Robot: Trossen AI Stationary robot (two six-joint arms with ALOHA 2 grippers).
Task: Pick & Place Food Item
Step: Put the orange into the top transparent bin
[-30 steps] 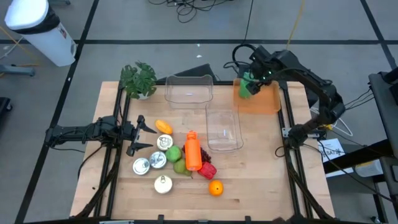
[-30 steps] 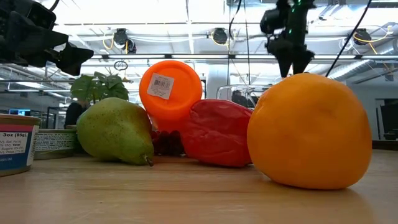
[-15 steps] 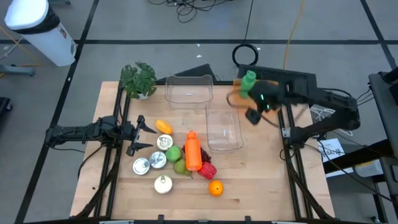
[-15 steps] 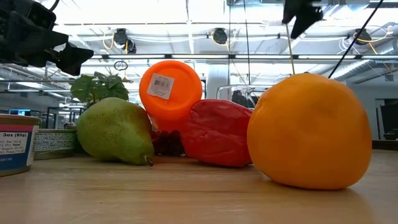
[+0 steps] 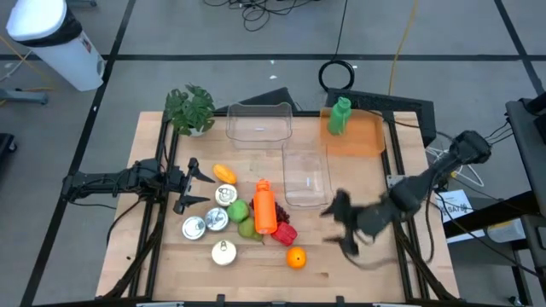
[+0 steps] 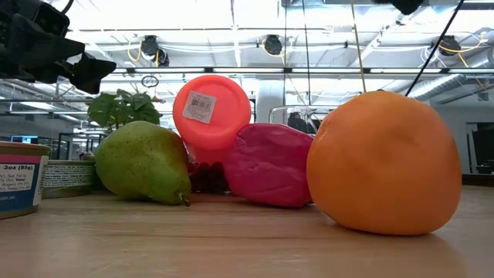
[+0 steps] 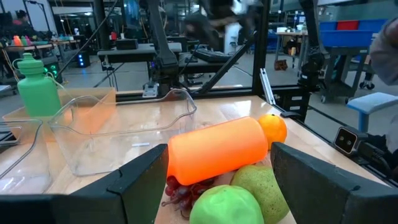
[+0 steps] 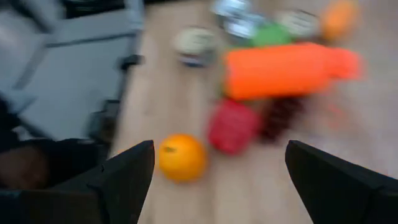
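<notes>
Lower centre of the high view: orange (image 5: pixel 296 257) lies just left of the right gripper (image 5: pixel 339 223), whose fingers are spread wide, empty.

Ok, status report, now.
Right gripper open, empty, beside orange. Left gripper open, parked by cans. Green bottle stands in orange bin. Nothing blocking.

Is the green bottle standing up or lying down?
Standing up. The green bottle sits upright in the orange bin, cap on top in the left wrist view.
</notes>
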